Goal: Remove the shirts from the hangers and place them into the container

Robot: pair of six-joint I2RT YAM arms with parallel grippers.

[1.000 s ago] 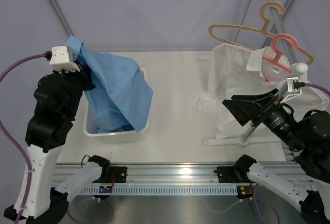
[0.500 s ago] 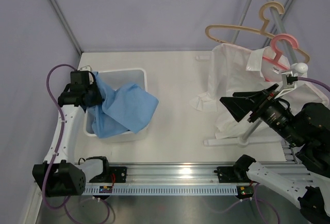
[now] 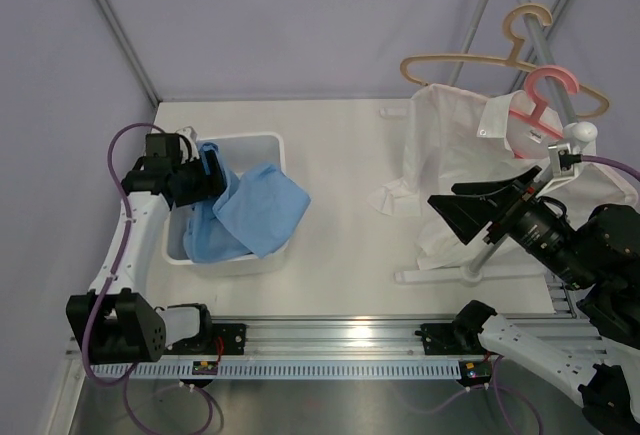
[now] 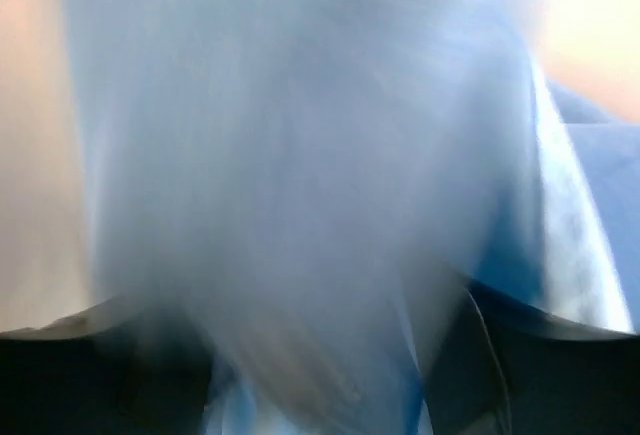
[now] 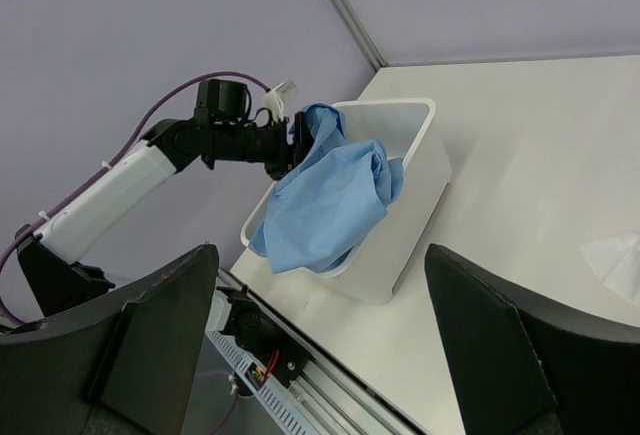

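Where the white shirt (image 3: 450,145) hangs, a pole (image 3: 579,133) (perhaps touching) crosses it.

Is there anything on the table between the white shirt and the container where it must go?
Nothing visible stands on the table between the white shirt and the container. But the blue shirt fills much of the container and hangs over its rim.

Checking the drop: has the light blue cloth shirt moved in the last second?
Yes. The light blue cloth shirt has sunk from held high over the white plastic tub to bunched inside it, one fold draped over its right rim.
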